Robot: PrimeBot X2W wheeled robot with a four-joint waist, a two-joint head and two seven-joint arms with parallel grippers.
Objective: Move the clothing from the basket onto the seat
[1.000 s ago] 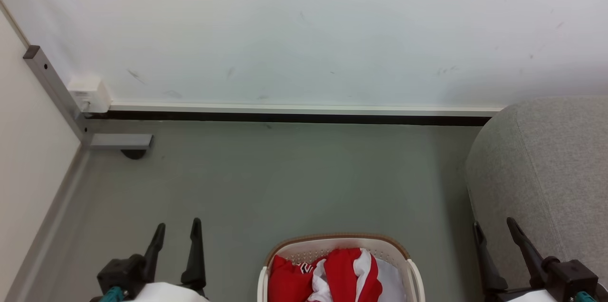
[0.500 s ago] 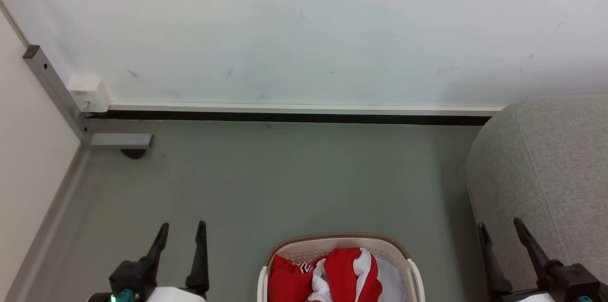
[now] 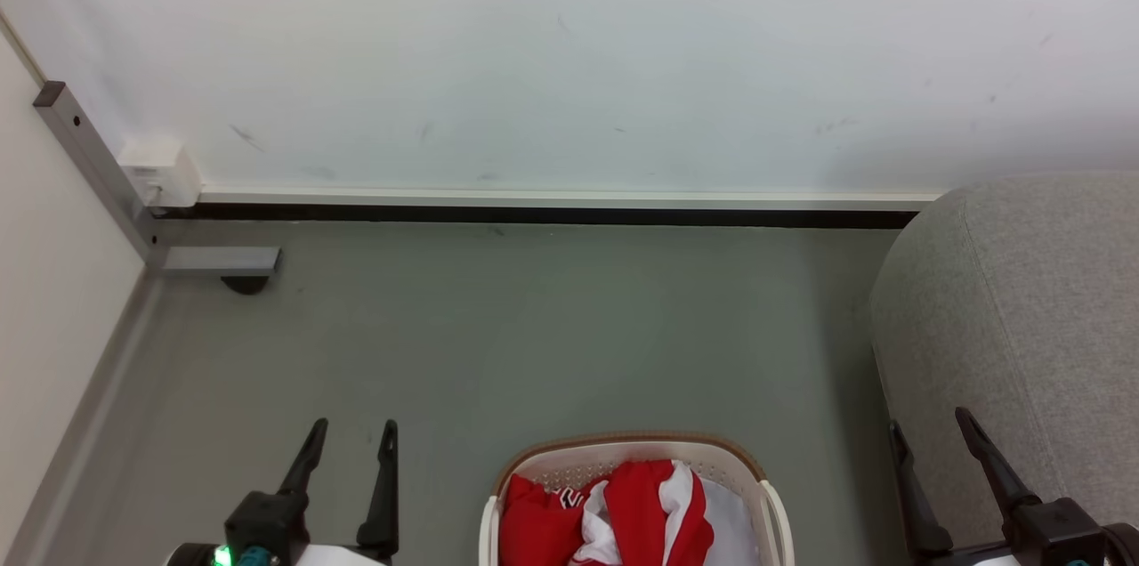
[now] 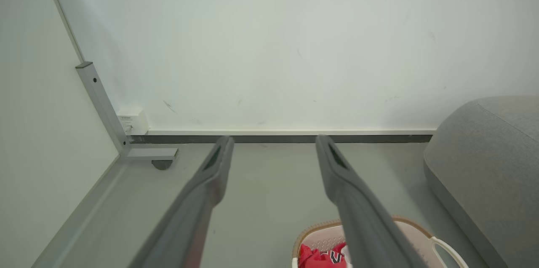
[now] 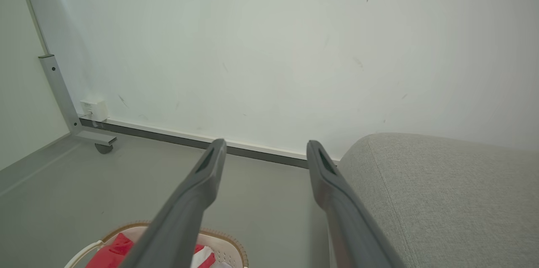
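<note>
The clothing is seen bunched inside the basket. The left gripper is held left of the basket, and the right gripper right of it, before the seat. Both are spread wide and nothing is gripped.
</note>
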